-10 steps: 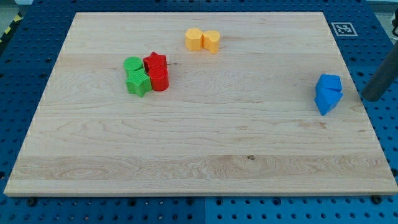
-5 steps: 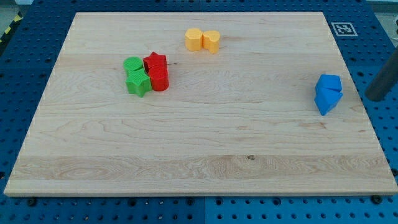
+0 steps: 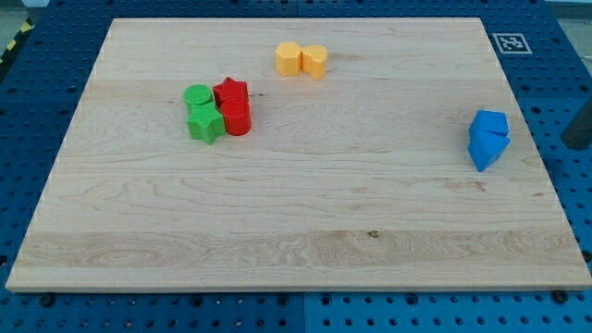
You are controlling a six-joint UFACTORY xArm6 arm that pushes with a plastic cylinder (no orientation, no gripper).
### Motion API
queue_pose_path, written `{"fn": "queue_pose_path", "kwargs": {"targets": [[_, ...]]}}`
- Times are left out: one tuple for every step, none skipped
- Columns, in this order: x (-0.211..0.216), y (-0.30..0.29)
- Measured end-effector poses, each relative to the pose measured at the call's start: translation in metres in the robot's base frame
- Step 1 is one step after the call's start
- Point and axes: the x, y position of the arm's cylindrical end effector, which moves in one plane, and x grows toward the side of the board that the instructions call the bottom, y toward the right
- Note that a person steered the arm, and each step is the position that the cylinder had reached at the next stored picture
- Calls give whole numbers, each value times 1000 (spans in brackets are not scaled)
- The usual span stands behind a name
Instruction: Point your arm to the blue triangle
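Note:
Two blue blocks touch near the board's right edge: a blocky one (image 3: 490, 123) above and the blue triangle (image 3: 485, 151) below it, pointing down. Only the lower end of my dark rod shows, at the view's right edge. My tip (image 3: 579, 145) is off the board over the blue pegboard, well to the right of the blue triangle and not touching it.
A green block (image 3: 197, 95) and a green star (image 3: 205, 123) sit against a red star (image 3: 231, 92) and a red block (image 3: 237, 117) at the upper left. Two yellow blocks (image 3: 301, 59) lie near the top edge. A marker tag (image 3: 509, 43) is at the top right corner.
My rod has moved right, away from the blue blocks, and is now mostly out of the view. No block has moved.

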Motion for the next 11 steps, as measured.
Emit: {"fn": "queue_pose_path", "kwargs": {"targets": [[-1,0],[-2,0],[-4,0],[-5,0],[-6,0],[-7,-1],[-8,0],[-9,0],[-11,0],[-12,0],[-11,0]]}}
